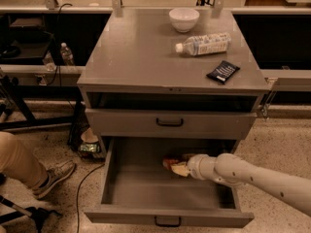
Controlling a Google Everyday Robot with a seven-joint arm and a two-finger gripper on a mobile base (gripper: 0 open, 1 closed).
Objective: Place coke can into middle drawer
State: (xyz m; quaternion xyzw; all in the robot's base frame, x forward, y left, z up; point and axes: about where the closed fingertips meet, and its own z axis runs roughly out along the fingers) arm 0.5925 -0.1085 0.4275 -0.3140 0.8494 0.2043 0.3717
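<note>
The tool point(179, 168) reaches inside the pulled-out middle drawer point(141, 186), pinching the coke can point(170, 161) between its fingers. The can is toward the drawer's back, slightly right of centre.

One camera looks down from high in front, quite near. It faces the open middle drawer point(141, 187), with the pincer point(179, 168) inside it, and sees the whole tabletop point(141, 57).
</note>
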